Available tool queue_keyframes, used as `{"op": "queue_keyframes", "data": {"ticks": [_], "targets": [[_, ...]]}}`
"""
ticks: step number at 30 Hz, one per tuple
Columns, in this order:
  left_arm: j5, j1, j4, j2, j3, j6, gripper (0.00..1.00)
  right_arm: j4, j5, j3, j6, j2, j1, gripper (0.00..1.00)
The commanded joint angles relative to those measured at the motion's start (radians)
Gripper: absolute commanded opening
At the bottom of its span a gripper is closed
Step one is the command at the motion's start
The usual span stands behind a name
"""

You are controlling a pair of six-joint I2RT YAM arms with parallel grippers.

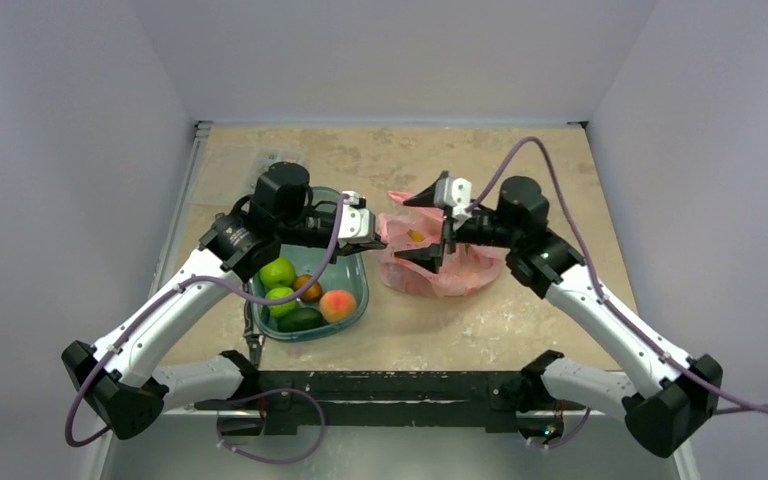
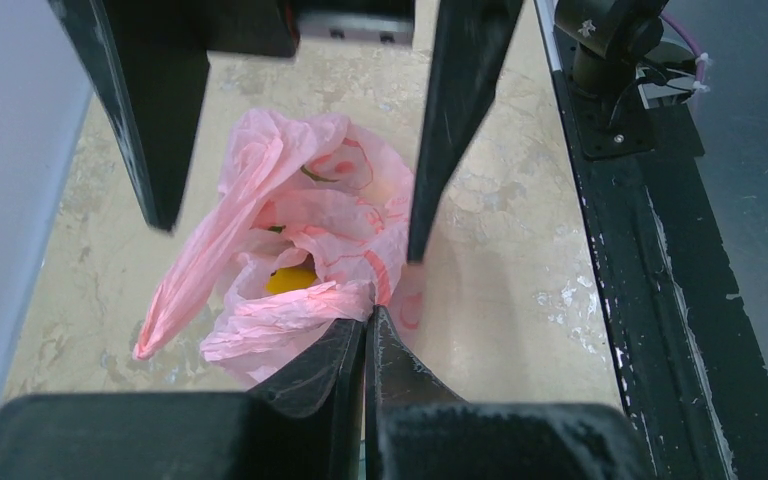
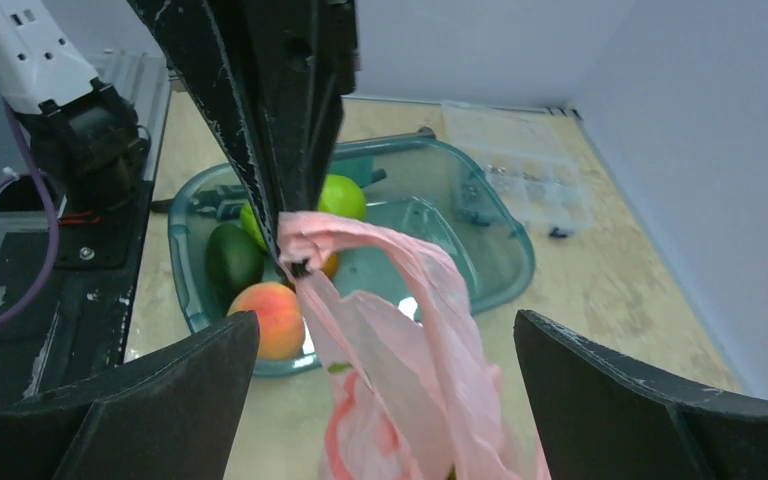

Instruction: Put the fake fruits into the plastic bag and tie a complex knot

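The left gripper (image 2: 368, 314), jaws clamped on the rim of the plastic bag (image 1: 460, 275) at the centre of the counter (image 1: 520, 320) beside the tub (image 3: 470, 215), apparently holds it up for tying, while the right gripper (image 3: 387, 320) stands wide open.

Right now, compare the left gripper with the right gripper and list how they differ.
The left gripper is shut, pinching a fold of the pink plastic bag; the right gripper is spread wide and holds nothing. The left gripper's fingers meet on that fold; the right gripper's fingers stand apart on either side of the bag. Both have black fingers and face each other across the bag.
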Motion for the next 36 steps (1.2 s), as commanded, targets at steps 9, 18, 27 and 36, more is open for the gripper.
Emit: {"op": "queue_keyframes", "data": {"ticks": [9, 18, 27, 36], "targets": [[-0.006, 0.003, 0.085, -0.014, 0.034, -0.047, 0.00, 0.523, 0.112, -0.185, -0.040, 0.232, 0.179, 0.88], [0.004, 0.006, 0.138, -0.025, 0.086, -0.093, 0.00, 0.679, 0.149, -0.370, -0.067, 0.393, 0.150, 0.47], [0.022, 0.099, 0.192, 0.001, 0.182, -0.156, 0.00, 0.702, 0.125, -0.372, -0.030, 0.477, 0.061, 0.11], [0.035, 0.119, 0.187, 0.011, 0.235, -0.155, 0.00, 0.761, 0.152, -0.335, 0.081, 0.553, 0.063, 0.00]]}}
